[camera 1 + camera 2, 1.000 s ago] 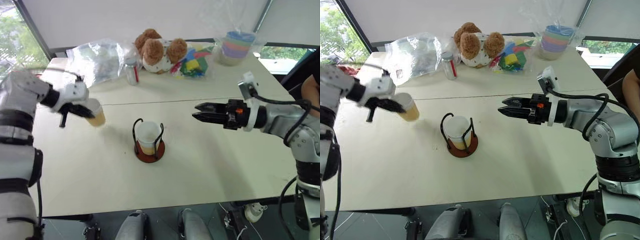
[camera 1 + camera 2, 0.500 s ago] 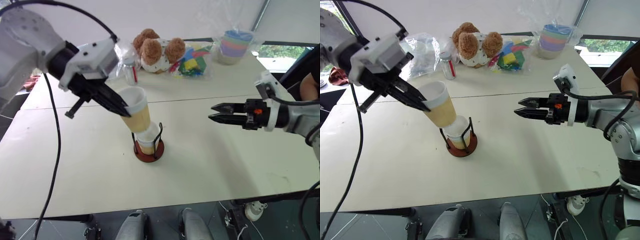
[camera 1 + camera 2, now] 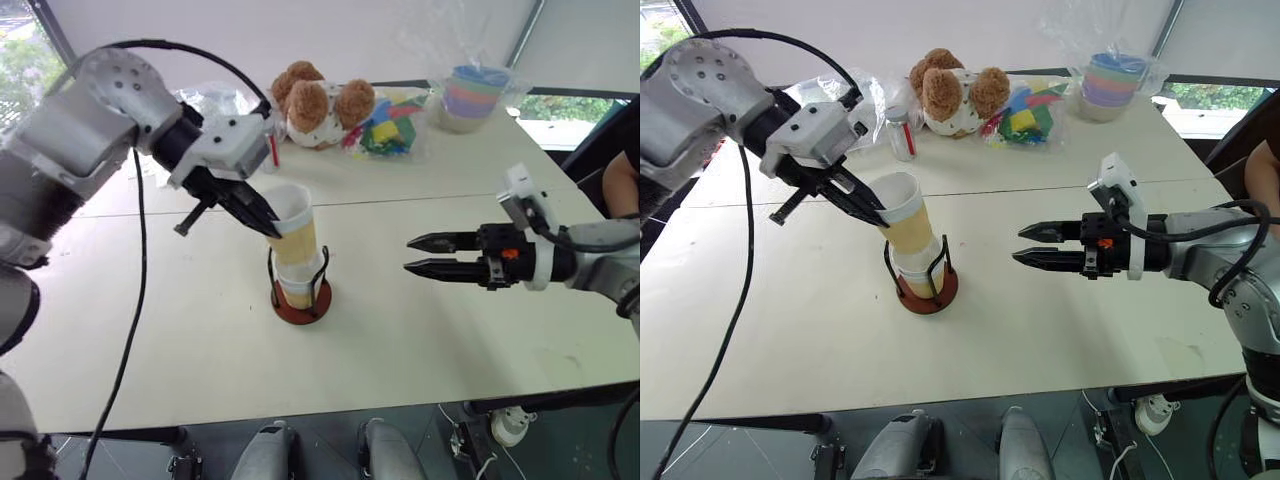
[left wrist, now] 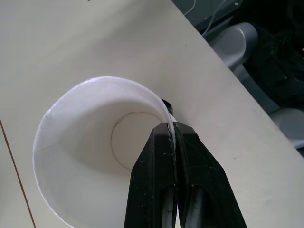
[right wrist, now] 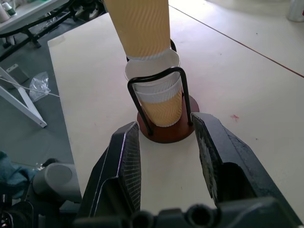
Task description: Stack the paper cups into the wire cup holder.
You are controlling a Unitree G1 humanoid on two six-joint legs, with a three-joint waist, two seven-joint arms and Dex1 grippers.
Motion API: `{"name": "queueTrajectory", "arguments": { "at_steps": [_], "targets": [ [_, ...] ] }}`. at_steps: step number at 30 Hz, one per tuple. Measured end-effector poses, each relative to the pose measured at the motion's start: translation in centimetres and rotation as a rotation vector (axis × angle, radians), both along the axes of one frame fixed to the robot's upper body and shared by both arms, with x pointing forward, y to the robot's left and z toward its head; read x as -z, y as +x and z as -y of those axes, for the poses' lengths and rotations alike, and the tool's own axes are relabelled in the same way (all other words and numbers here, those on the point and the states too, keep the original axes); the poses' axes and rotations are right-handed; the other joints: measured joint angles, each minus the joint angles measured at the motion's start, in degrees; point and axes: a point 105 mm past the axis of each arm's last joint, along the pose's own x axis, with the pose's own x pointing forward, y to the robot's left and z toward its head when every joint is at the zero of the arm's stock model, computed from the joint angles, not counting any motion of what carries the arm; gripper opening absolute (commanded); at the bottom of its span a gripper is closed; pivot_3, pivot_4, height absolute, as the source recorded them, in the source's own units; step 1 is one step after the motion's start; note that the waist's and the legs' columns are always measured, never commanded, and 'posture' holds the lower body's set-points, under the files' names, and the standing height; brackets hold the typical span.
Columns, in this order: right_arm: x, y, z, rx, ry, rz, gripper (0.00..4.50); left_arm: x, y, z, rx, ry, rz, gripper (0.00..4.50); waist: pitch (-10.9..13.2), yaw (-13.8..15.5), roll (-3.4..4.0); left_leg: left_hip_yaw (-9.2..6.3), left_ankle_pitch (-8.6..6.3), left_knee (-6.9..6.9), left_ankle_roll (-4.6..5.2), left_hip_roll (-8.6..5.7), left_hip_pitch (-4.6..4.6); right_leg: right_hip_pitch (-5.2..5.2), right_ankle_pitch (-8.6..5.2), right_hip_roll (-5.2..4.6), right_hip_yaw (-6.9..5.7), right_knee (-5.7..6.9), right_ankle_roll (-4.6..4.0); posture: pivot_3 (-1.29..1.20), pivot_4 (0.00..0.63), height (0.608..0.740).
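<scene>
Writing: none legible | left gripper (image 3: 262, 217): reaches in from the left, angled down, pinching the rim of a paper cup (image 3: 292, 228) entering the cups in the wire cup holder (image 3: 301, 300) mid-table | right gripper (image 3: 418, 254): level, pointing left, fingers parted, empty, right of holder

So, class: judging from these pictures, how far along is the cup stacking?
Done: two paper cups sit nested in the wire cup holder. In hand: the left hand pinches a third cup's rim, its base entering the stack. Left: seat and release it. The right hand waits open.
</scene>
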Motion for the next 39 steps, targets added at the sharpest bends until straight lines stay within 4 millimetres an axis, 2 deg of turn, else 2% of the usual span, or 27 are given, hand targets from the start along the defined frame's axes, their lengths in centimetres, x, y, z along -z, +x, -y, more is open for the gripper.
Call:
{"name": "queueTrajectory", "arguments": {
  "at_steps": [7, 10, 13, 15, 18, 21, 23, 25, 28, 30, 32, 34, 35, 36, 38, 39],
  "targets": [
    [0.5, 0.0, 0.2, 0.007, 0.006, -0.020, 1.87, 1.2, 0.4, 0.7, 0.038, 0.026, -0.008, 0.04, 0.0, -0.1, -0.01, -0.01, -0.02, -0.01, 0.03, 0.00, 0.00, -0.01, 0.00, 0.00, 0.00, 0.00, 0.00, 0.00, 0.150, 0.740],
    [0.5, 0.0, 0.2, 0.011, 0.006, -0.020, 1.87, 1.4, 0.4, 1.0, 0.049, 0.028, -0.009, 0.89, 0.0, -0.1, -0.01, -0.01, -0.01, -0.01, 0.03, 0.00, 0.00, -0.01, 0.00, 0.00, 0.00, 0.00, 0.00, 0.00, 0.150, 0.740],
    [0.6, 0.1, 0.3, 0.016, 0.007, -0.024, 1.87, 1.7, 0.5, 0.9, 0.054, 0.044, -0.001, 2.47, 0.0, -0.1, -0.01, -0.01, -0.02, -0.01, 0.03, 0.00, 0.00, -0.01, 0.00, 0.00, 0.00, 0.00, 0.00, 0.00, 0.150, 0.740],
    [0.6, 0.1, 0.3, 0.017, 0.007, -0.023, 1.87, 1.7, 0.5, 0.9, 0.051, 0.045, -0.002, 3.35, 0.0, -0.1, -0.01, -0.01, -0.02, -0.01, 0.03, 0.00, 0.00, 0.00, 0.00, 0.00, 0.01, 0.00, 0.00, 0.00, 0.150, 0.740],
    [0.6, 0.2, 0.4, 0.022, 0.014, -0.020, 1.87, 1.5, 0.7, 1.1, 0.035, 0.030, -0.015, 3.35, 0.0, -0.1, -0.01, -0.01, -0.02, -0.01, 0.03, 0.00, 0.00, 0.00, 0.00, 0.00, 0.00, 0.00, 0.00, 0.00, 0.150, 0.740],
    [0.8, 0.8, 0.5, 0.047, 0.028, -0.013, 1.87, -0.5, 1.5, 1.1, -0.030, -0.068, -0.009, 3.35, 0.0, -0.1, -0.02, 0.00, -0.02, 0.00, 0.03, 0.00, 0.00, 0.00, 0.00, 0.00, 0.00, 0.00, 0.01, 0.00, 0.150, 0.740],
    [1.1, 1.8, 0.7, 0.090, 0.045, 0.008, 1.87, -2.3, 2.5, 0.0, -0.127, -0.174, 0.028, 3.35, 0.0, -0.4, 0.01, 0.02, -0.03, -0.01, 0.05, 0.00, 0.04, -0.01, -0.02, 0.00, 0.00, 0.01, 0.03, 0.00, 0.150, 0.740],
    [1.7, 3.2, 1.0, 0.158, 0.066, 0.031, 1.87, -2.6, 3.6, -1.8, -0.262, -0.288, 0.038, 3.35, 0.0, -0.7, 0.04, 0.05, -0.05, -0.06, 0.09, 0.01, 0.14, -0.01, -0.02, 0.01, 0.06, 0.08, 0.03, 0.00, 0.150, 0.740],
    [3.0, 6.0, 1.0, 0.272, 0.143, 0.069, 1.87, -0.5, 5.5, -6.0, -0.557, -0.517, 0.035, 3.35, -0.1, -1.6, 0.13, 0.01, -0.04, -0.14, 0.06, 0.04, 0.22, -0.06, -0.02, 0.03, 0.15, 0.17, 0.03, 0.00, 0.150, 0.740],
    [4.0, 7.7, 0.6, 0.343, 0.206, 0.076, 1.87, 3.0, 6.3, -9.2, -0.797, -0.641, 0.006, 3.35, -0.1, -1.8, 0.12, -0.02, 0.03, -0.14, -0.06, 0.04, 0.11, -0.19, -0.02, 0.02, 0.18, 0.36, 0.03, 0.00, 0.150, 0.740],
    [4.4, 9.6, 0.2, 0.420, 0.266, 0.090, 1.87, 7.0, 5.6, -11.2, -0.989, -0.738, -0.015, 3.35, -0.1, -2.0, 0.10, 0.02, 0.19, -0.14, -0.39, 0.01, 0.08, -0.31, 0.01, -0.05, 0.31, 0.43, 0.01, 0.00, 0.150, 0.740],
    [4.8, 11.6, 0.6, 0.519, 0.277, 0.120, 1.87, 10.4, 4.2, -11.8, -1.157, -0.831, -0.022, 3.35, -0.1, -1.6, 0.03, 0.01, 0.19, -0.14, -0.45, -0.05, -0.01, -0.40, 0.01, -0.12, 0.44, 0.46, 0.01, 0.00, 0.150, 0.740],
    [5.1, 12.4, 1.0, 0.572, 0.277, 0.136, 1.87, 11.3, 3.8, -12.0, -1.244, -0.868, -0.013, 3.35, 0.0, -0.8, -0.08, -0.07, 0.20, -0.14, -0.48, -0.09, -0.05, -0.42, 0.01, -0.12, 0.46, 0.44, 0.00, 0.00, 0.150, 0.740],
    [5.2, 12.9, 1.3, 0.604, 0.277, 0.145, 1.87, 11.3, 3.6, -12.2, -1.292, -0.894, 0.006, 3.35, -0.1, 0.0, -0.18, -0.10, 0.21, -0.13, -0.50, -0.10, -0.06, -0.40, 0.02, -0.11, 0.46, 0.27, 0.00, 0.00, 0.150, 0.740],
    [5.3, 13.9, 1.6, 0.665, 0.302, 0.168, 1.87, 9.8, 2.7, -12.9, -1.413, -1.022, 0.111, 3.35, -0.1, 1.1, -0.12, -0.25, 0.25, -0.14, -0.59, -0.13, -0.08, -0.22, 0.03, -0.05, 0.51, -0.01, -0.02, 0.00, 0.150, 0.740],
    [5.5, 14.3, 2.3, 0.703, 0.307, 0.178, 1.87, 9.3, 2.2, -12.7, -1.443, -1.079, 0.142, 3.35, -0.1, 1.5, -0.06, -0.28, 0.24, -0.14, -0.59, -0.21, -0.03, -0.11, 0.03, -0.08, 0.62, -0.01, -0.03, 0.00, 0.150, 0.740]
  ]
}}
